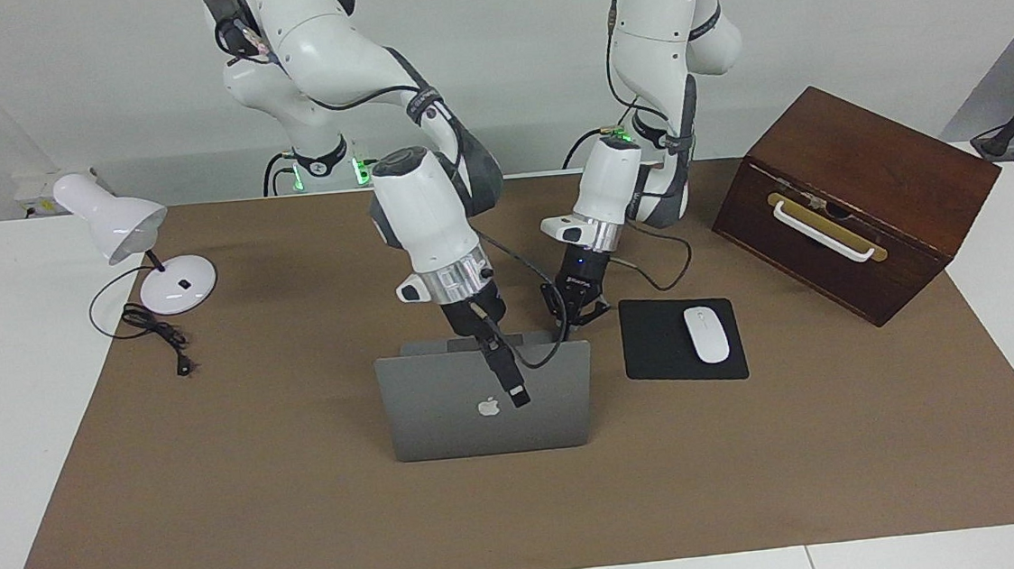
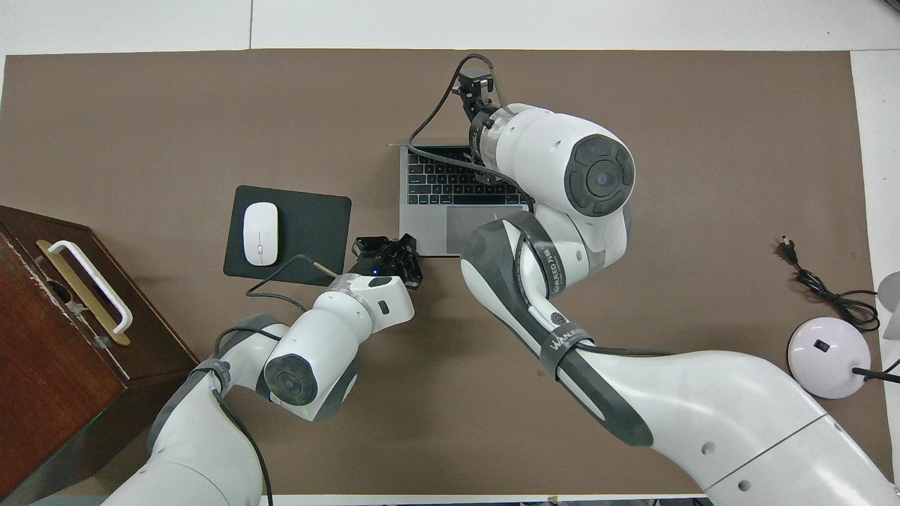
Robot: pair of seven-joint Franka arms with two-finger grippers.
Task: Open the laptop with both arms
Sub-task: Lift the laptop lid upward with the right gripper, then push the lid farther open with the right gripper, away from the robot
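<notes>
Overhead view shows the brown table mat (image 2: 140,105) as the widest thing, and the laptop (image 1: 489,402) sits open near its middle, lid upright, apple logo facing away from the robots and keyboard (image 2: 443,179) and trackpad toward them.

Toward the left arm's end from the laptop stands the dark wooden box (image 1: 853,194) with a white handle on a brass plate.

Over the laptop hangs the right arm (image 2: 555,232), its forearm crossing above the deck; the right gripper (image 1: 510,379) is at the lid's top edge, reaching down over the lid's outer face beside the logo. Whether the fingers pinch that edge cannot be told from here.

At the laptop's robot-side corner toward the mouse pad is the left arm (image 2: 330,337), with the left gripper (image 1: 583,301) low over the deck's edge. Its fingers appear slightly parted, yet I cannot tell whether they press on the deck.

Toward the right arm's end from the laptop is the white desk lamp (image 1: 137,246), its black cord (image 1: 153,326) coiled beside the base.

Just beside the laptop, on the box's side, lies the black mouse pad (image 1: 657,345), and on it the white mouse (image 1: 706,334).
</notes>
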